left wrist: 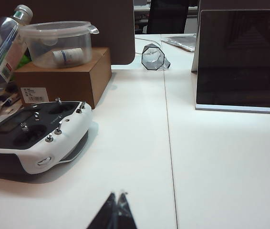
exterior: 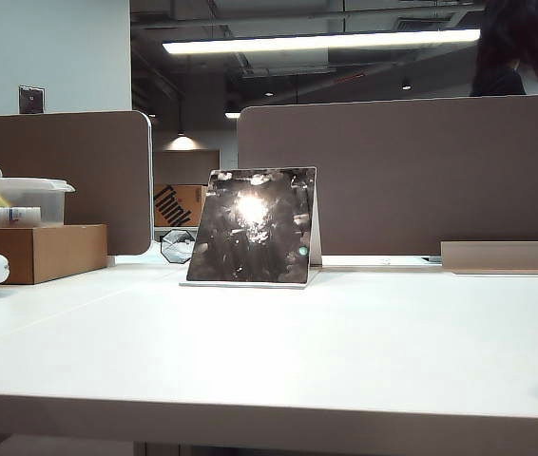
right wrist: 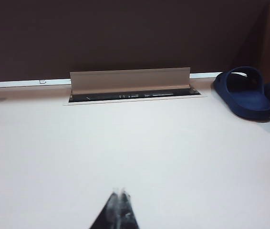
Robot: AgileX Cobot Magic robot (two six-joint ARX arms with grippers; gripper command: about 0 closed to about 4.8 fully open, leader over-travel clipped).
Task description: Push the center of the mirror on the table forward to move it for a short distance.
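The mirror [exterior: 253,226] is a square dark panel with a bright glare, leaning back on a white stand in the middle of the white table [exterior: 278,351]. The left wrist view also has the mirror [left wrist: 242,59], dark and upright, far ahead of my left gripper [left wrist: 117,194]. That gripper is shut with nothing in it, well above the table. My right gripper [right wrist: 120,192] is shut and empty too, over bare table [right wrist: 135,148] facing a cable flap [right wrist: 130,80]. The mirror does not appear in the right wrist view. Neither gripper appears in the exterior view.
On the left stand a brown cardboard box [exterior: 46,252] with a clear plastic tub [exterior: 17,201] on top, a white and black remote controller [left wrist: 35,136], a bottle [left wrist: 4,40] and a small glass object [left wrist: 154,57]. Brown partitions [exterior: 412,176] close the back. Blue slippers [right wrist: 247,93] lie at right.
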